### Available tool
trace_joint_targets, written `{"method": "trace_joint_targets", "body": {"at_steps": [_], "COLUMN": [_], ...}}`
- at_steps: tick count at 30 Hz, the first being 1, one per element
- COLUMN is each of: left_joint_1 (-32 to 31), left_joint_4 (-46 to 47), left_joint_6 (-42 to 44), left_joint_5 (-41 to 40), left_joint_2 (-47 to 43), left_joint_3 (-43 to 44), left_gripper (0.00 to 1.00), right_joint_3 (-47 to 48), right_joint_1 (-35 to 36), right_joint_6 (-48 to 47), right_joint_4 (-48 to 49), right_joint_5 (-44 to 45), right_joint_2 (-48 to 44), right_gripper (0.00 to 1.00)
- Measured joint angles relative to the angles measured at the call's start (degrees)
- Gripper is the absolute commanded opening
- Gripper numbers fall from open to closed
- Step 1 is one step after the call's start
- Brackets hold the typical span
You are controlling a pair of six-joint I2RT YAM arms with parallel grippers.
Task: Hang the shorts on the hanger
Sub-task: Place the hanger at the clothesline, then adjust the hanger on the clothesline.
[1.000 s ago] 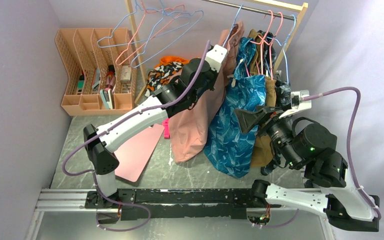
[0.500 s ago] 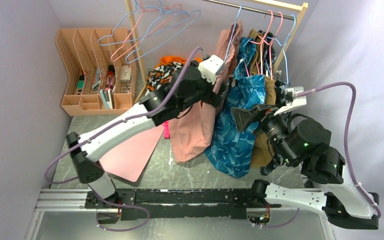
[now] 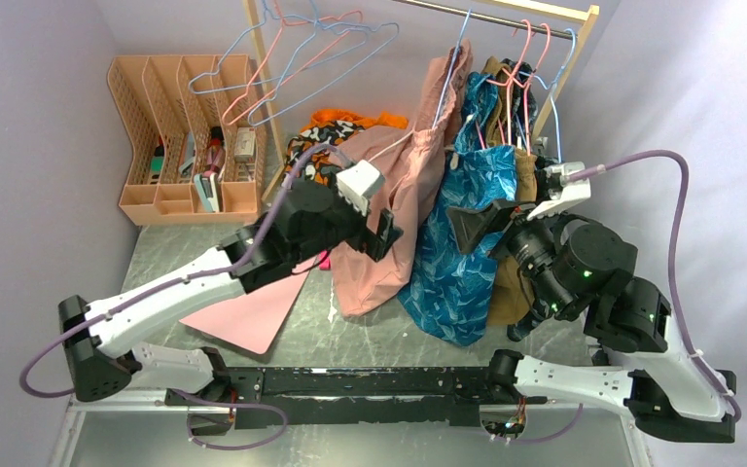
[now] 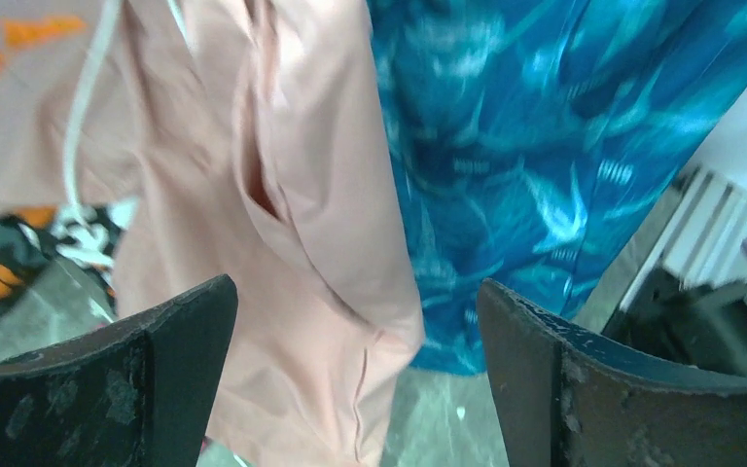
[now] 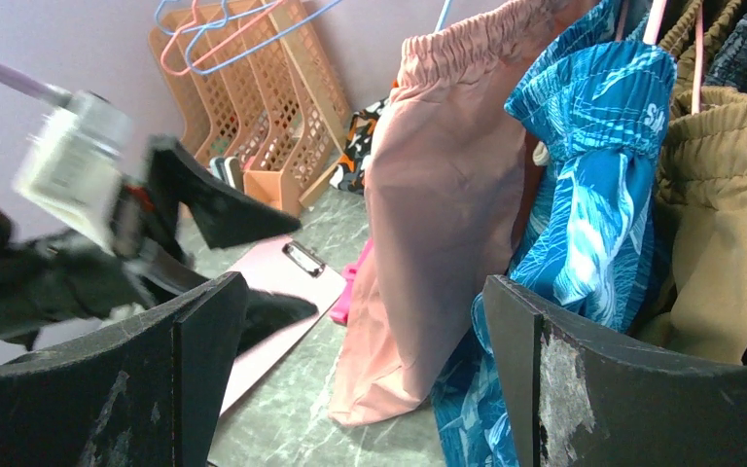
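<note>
Landmark: wooden rail (image 3: 506, 15) across the back of the scene; every place below is read off it.
Shorts: the shorts (image 3: 389, 224) hang under the rail's left half, gathered waistband up near the bar, legs dropping down to the table (image 3: 350, 336) (whether the hem rests on it, I cannot tell).
Hanger: the hanger (image 3: 447, 73) has its hook over the rail and its blue wire runs down into the waistband; how the band sits on the wire is hidden by the cloth.
Left gripper: the left gripper (image 3: 386, 233) is well below the rail and forward of it, jaws spread wide, nothing between them, facing the pink cloth without touching it.
Right gripper: the right gripper (image 3: 477, 224) is below the rail's middle, jaws wide and empty, facing the blue patterned garment (image 3: 457, 253).
Step in hand: judged to be clearing away from a garment already hung.
How to do it well: draw the left arm straight down and away from the rail, jaws kept wide, so no finger catches cloth.
Watch: the white drawstring (image 3: 389, 146) dangles below the rail's left end (an easy snag).
Risk: any tug could slide the hook along the rail or off it.
</note>
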Motion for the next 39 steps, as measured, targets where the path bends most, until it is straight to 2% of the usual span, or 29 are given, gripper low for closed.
{"method": "trace_joint_targets", "body": {"at_steps": [3,7,10,16,18,19,20,28,33,35,38,39], "left_joint_1": [0.0,0.0,0.0,0.0,0.0,-0.1,-0.2,-3.9,-5.4,-5.4,-5.4,-5.4], "left_joint_4": [0.6,2.4,4.9,7.4,7.4,7.4,7.6,8.3,8.8,9.0,9.5,9.6], "left_joint_6": [-1.0,-1.5,-1.7,-1.5,-1.3,-1.2,-1.3,-1.0,-1.4,-1.9,-3.0,-3.5], "left_joint_5": [2.4,4.0,4.1,3.5,3.5,3.7,3.9,8.0,10.4,11.0,11.6,11.8], "left_joint_2": [2.0,5.6,8.2,14.3,15.7,16.3,16.5,16.6,15.8,15.8,15.8,15.8], "left_joint_3": [-4.4,-5.6,-5.5,-4.5,-3.6,-2.9,-2.3,5.9,6.7,6.6,5.4,4.6], "left_gripper": [0.95,0.93,0.86,0.45,0.26,0.12,0.08,0.07,0.09,0.19,0.52,0.6], "right_joint_3": [0.0,0.1,0.1,0.3,0.4,0.5,0.5,0.5,0.5,0.5,0.5,0.5], "right_joint_1": [0.0,0.0,0.0,0.0,0.0,0.0,0.0,0.0,0.0,0.0,0.0,0.0], "right_joint_6": [0.2,0.5,0.6,0.6,0.6,0.6,0.6,0.5,0.5,0.5,0.5,0.5], "right_joint_4": [-0.4,-0.7,-0.7,-0.7,-0.7,-0.7,-0.7,-0.7,-0.5,-0.4,-0.4,-0.4], "right_joint_5": [0.0,-0.1,-0.1,-0.1,-0.2,-0.2,-0.1,-0.1,-0.1,-0.1,-0.1,-0.1], "right_joint_2": [0.7,1.4,1.5,1.5,1.5,1.5,1.5,1.5,1.5,1.5,1.5,1.5], "right_gripper": [0.95,0.95,0.95,0.95,0.95,0.95,0.95,0.95,0.95,0.95,0.95,0.95]}}
